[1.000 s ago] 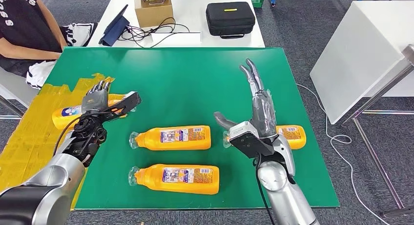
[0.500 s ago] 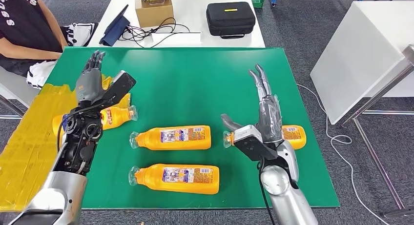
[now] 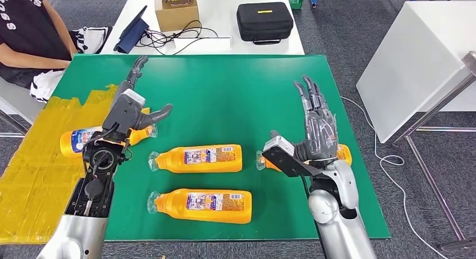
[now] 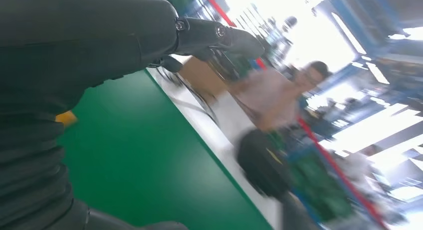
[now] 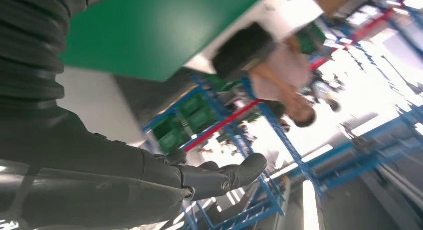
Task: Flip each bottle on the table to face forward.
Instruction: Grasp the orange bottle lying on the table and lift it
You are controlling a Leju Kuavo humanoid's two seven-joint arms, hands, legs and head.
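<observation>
A: Where do the bottles lie?

B: Four orange bottles lie flat on the green table (image 3: 224,90). The far-left bottle (image 3: 78,140) sits at the edge of the yellow tape (image 3: 33,169), partly behind the left arm. The middle bottle (image 3: 196,158) and the front bottle (image 3: 202,205) lie one behind the other, caps to the left, labels up. The right bottle (image 3: 341,153) is mostly hidden behind the right arm.

A: And the hands?

B: Both are raised off the table and hold nothing. The left hand (image 3: 134,110) has its fingers apart, thumb out toward the centre. The right hand (image 3: 317,127) is spread, fingers pointing up and away.

A: What could go wrong from here?

B: I'd judge the right bottle the risk: the arm covers it, so which face is up is hard to tell, perhaps label side. A hand coming down blind could push it toward the table's right edge. On the left, these round bottles may roll under a glancing touch, and the tape's wrinkles could catch one.
</observation>
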